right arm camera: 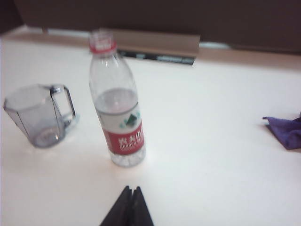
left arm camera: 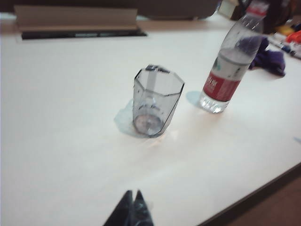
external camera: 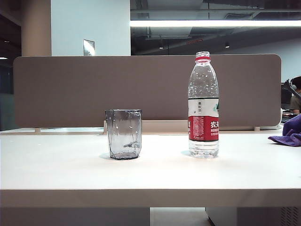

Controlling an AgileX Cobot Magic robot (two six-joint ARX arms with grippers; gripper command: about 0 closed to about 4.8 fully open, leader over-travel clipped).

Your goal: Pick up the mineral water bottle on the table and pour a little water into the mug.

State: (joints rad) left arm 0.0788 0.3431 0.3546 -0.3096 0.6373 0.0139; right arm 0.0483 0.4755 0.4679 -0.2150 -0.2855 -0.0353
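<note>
Two task objects are seen in the exterior view, both upright on the wide off-white table (external camera: 235, 174): a short smoky-grey faceted transparent mug (external camera: 123, 134) on the left and, near it on the right, a tall clear plastic mineral water bottle (external camera: 203, 106) with a red neck ring and white-and-red label. No cap is seen on the bottle. A purple cloth (external camera: 289, 132) lies at the far right edge. No arm is visible here.

Left wrist view — the left gripper (left arm camera: 133, 212) is seen at the near table edge, dark fingertips pressed together, nothing between them. The mug (left arm camera: 155, 101) stands ahead of it, apparently empty; the bottle (left arm camera: 230, 66) stands beyond and to one side, untouched.

Right wrist view — the right gripper (right arm camera: 129, 209) is likewise clenched tight and empty, lined up just short of the bottle (right arm camera: 117, 101). A handle-like outline shows on the mug (right arm camera: 37, 115), though blur leaves this unsure.

Progress is judged nil: bottle not yet grasped, nothing poured. Opening, grasping, lifting, tilting all remain.
</note>
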